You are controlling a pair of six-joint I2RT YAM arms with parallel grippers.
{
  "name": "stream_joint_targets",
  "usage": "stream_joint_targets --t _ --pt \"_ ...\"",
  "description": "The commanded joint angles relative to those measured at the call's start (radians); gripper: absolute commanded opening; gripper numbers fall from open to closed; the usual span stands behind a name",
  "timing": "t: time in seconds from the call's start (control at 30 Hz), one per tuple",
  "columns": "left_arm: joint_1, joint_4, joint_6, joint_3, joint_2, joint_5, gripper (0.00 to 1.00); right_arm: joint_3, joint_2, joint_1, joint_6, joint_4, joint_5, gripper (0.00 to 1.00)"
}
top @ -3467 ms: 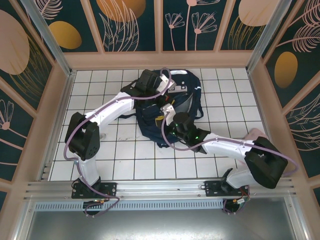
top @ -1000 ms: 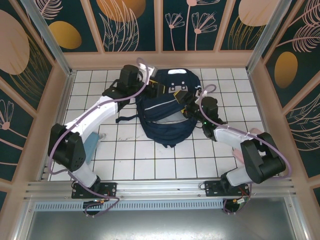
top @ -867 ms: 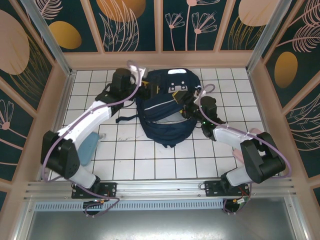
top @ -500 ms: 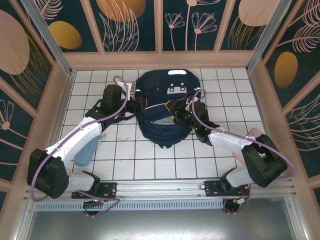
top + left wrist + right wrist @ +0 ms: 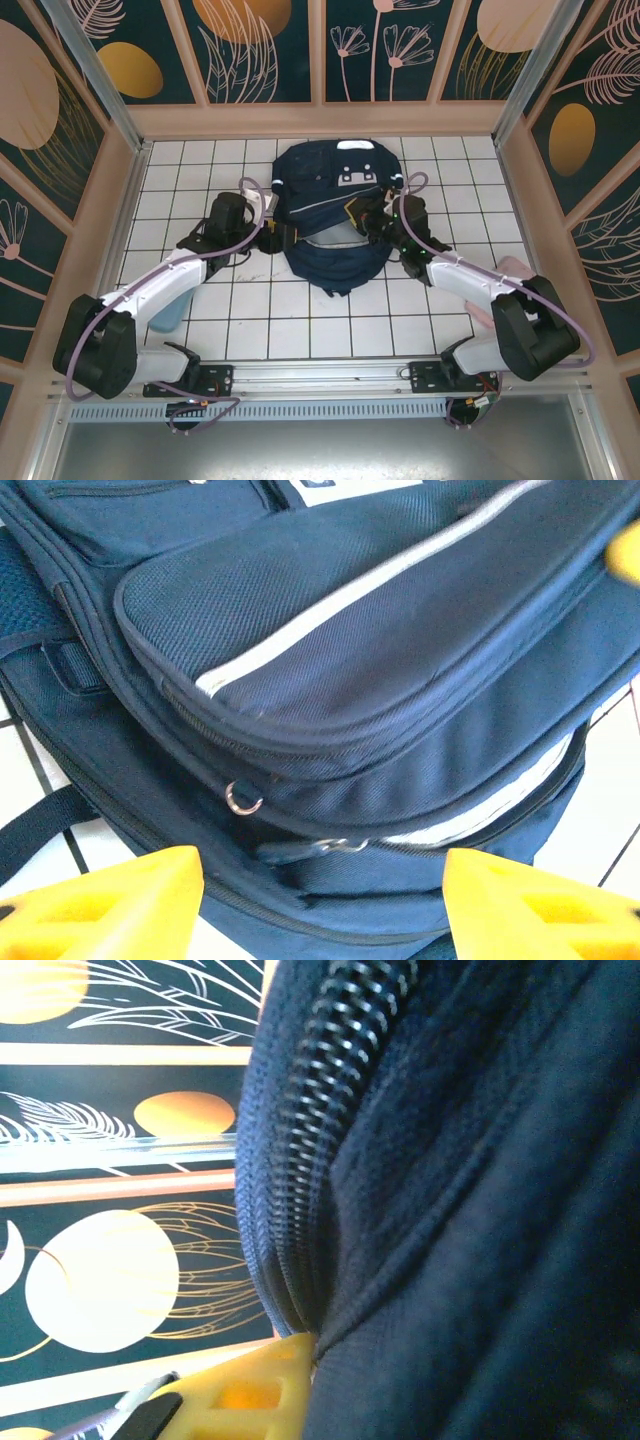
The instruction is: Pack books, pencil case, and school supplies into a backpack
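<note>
- Backpack (image 5: 330, 190) lies flat on far middle of tiled tabletop (image 5: 250, 320), mouth gaping slightly on its near side.
- Right gripper (image 5: 360, 216) at backpack's right edge, clamped on backpack fabric beside zip (image 5: 320, 1110). Likely reason: prop mouth open for loading.
- Left gripper (image 5: 320, 900) low at backpack's left flank, fingers apart, nothing between them, facing zip pull (image 5: 335, 845). Likely lining up second grab on opening.

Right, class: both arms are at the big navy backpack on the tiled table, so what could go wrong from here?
1. The right gripper sits tight against the zip teeth of the large dark navy fabric backpack. A pull could snag the fabric, or drag the whole bag instead of opening it.
2. The left gripper is open and holds nothing, so the bag is unanchored and may slide across the white tiled table.
</note>
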Motion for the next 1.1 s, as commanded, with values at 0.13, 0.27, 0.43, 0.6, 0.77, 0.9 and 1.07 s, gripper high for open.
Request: stream_joint_targets --t 0.13,0.27,0.43,0.6,0.77,0.9,1.07 --pt "-0.003 0.277 0.142 -0.095 0.029 0.104 0.65 0.086 -0.065 -0.061 0.013 0.138 -0.049 0.1" --pt "-0.003 0.295 0.19 -0.081 0.087 0.163 0.64 0.093 -0.062 -0.076 0.029 0.162 -0.068 0.1" --pt "-0.004 0.245 0.216 -0.026 0.178 0.21 0.6 0.092 -0.065 -0.093 0.039 0.178 -0.084 0.1" --pt "-0.003 0.31 0.209 -0.019 0.214 0.281 0.59 0.099 -0.067 -0.099 0.039 0.19 -0.097 0.09" --pt "-0.003 0.351 0.237 -0.021 0.212 0.316 0.5 0.101 -0.069 -0.103 0.033 0.185 -0.103 0.09" --pt "-0.003 0.344 0.238 -0.035 0.198 0.334 0.34 0.104 -0.073 -0.104 0.023 0.171 -0.098 0.09" --pt "-0.001 0.343 0.232 -0.055 0.163 0.396 0.22 0.117 -0.071 -0.105 0.003 0.148 -0.087 0.09"
